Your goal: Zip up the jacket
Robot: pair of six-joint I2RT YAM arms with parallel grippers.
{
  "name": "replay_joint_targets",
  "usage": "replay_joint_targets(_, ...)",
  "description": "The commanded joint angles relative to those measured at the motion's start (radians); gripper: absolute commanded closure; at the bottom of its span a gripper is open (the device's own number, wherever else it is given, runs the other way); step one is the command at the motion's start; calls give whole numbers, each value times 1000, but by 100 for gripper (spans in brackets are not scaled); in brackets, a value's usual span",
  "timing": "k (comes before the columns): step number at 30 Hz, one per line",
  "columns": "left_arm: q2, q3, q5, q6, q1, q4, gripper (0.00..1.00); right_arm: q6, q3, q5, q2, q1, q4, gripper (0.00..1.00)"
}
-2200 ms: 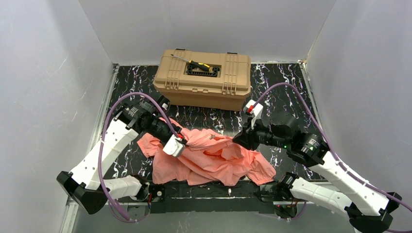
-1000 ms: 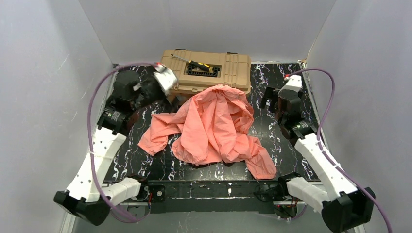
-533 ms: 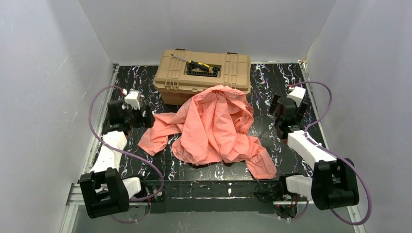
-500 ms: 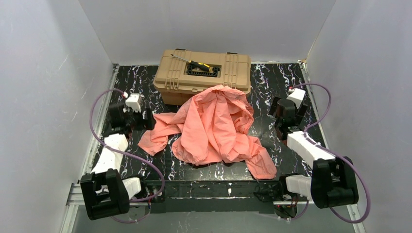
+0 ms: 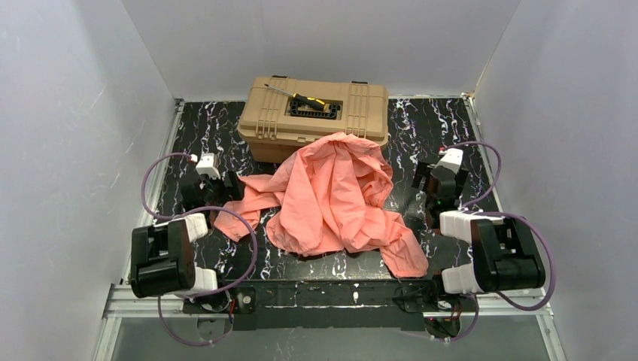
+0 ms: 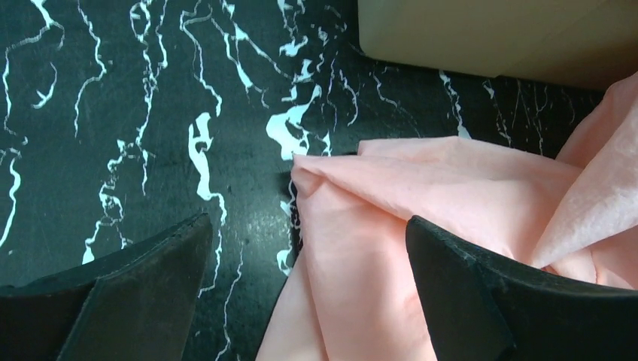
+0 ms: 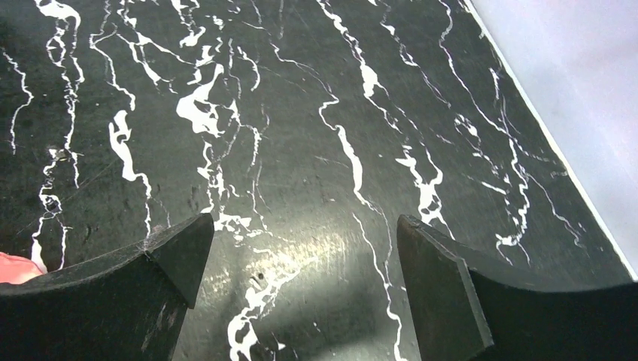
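Both claws are wide open and holding nothing. The left claw (image 6: 308, 229) hangs over the end of a pink sleeve (image 6: 353, 218), and its wrist cam shows the fabric running between the two fingers. The inner finger overlaps the cloth in that view, but I can't tell if it actually touches. The right claw (image 7: 302, 226) is over bare desk (image 5: 202, 135), well clear of the jacket (image 5: 331, 195) apart from a sliver of pink at the left edge of its own cam. The jacket is heaped mid-desk, with its top edge leaning up against the front of the tan toolbox (image 5: 316, 113) and one sleeve trailing off toward each arm. A couple of seconds back both claws were right on the fabric and the jacket lay lower, nearer the arm bases. A second ago it was already thrown up against the box, and it hasn't shifted since. Both arms have folded back toward their bases, lower than they were half a second ago. The overhead shows the whole crumpled pile but no zipper I can make out. The left wrist cam gives me the sleeve folds and the lower corner of the box, and the right one only shows marble and a strip of wall.
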Motion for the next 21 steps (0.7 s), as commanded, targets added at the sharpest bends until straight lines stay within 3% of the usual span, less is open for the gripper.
replay_joint_targets(1, 47, -65, -17, -15, -21, 279, 1, -81, 7, -62, 61, -17, 185, 0)
replay_joint_targets(6, 134, -154, -76, 43, -102, 530, 1, -79, -32, -73, 166, -19, 301, 0)
replay_joint_targets(8, 118, -166, -101, 94, -129, 521, 1, -95, -39, -109, 213, -19, 364, 0)
replay_joint_targets(10, 128, -164, -100, 96, -136, 534, 0, -159, -52, -243, 249, -19, 419, 0)
replay_joint_targets(13, 130, -91, -147, 66, -132, 403, 1, -147, -33, -297, 252, -48, 374, 0)
replay_joint_targets(21, 120, -101, -156, 64, -130, 409, 1, -151, -81, -306, 243, -54, 472, 0)
